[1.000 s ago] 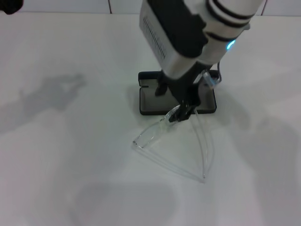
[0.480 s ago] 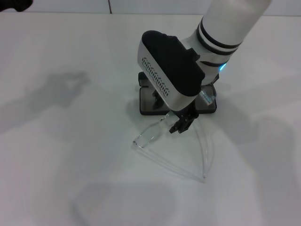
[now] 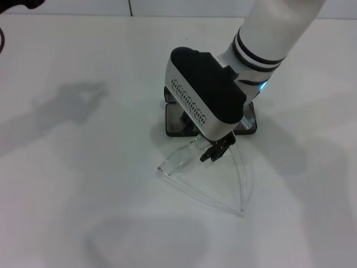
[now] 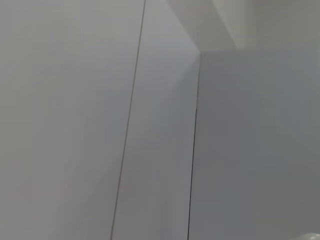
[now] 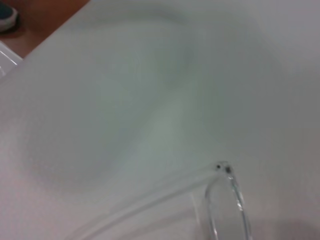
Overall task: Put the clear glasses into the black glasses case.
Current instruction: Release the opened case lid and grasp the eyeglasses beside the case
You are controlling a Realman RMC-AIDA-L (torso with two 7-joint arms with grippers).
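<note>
The clear glasses (image 3: 177, 161) lie on the white table just in front of the black glasses case (image 3: 172, 124), their thin arms spread toward me. The case stands open with its grey lining showing, and my right arm covers most of it. My right gripper (image 3: 216, 149) is down at the middle of the glasses' front frame, hiding the lens on that side. The right wrist view shows a clear lens rim (image 5: 226, 200) and one arm of the glasses close up. My left arm (image 3: 19, 4) stays parked at the far left corner.
The white table (image 3: 83, 167) stretches wide to the left and toward me. A wall with panel seams fills the left wrist view. An orange floor strip (image 5: 45, 20) shows past the table edge in the right wrist view.
My right gripper has come down and toward me onto the glasses' front frame, and its wrist now covers more of the case. The glasses have stayed in place.
</note>
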